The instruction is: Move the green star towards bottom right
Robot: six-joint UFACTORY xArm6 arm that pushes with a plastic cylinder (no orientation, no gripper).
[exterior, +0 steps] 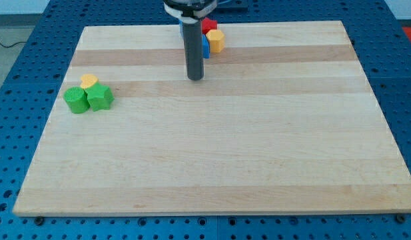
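Observation:
Two green blocks sit at the view's left on the wooden board (218, 147). The right one (99, 97) looks like the green star; the left one (76, 100) is a rounder green block. A small yellow block (89, 81) touches them from above. My tip (195, 77) is near the top middle of the board, well to the right of the green blocks and apart from them.
Near the top edge, just right of the rod, stand a red block (209, 26), a yellow block (216, 40) and a blue block (205, 45) partly hidden by the rod. The blue perforated table (18, 80) surrounds the board.

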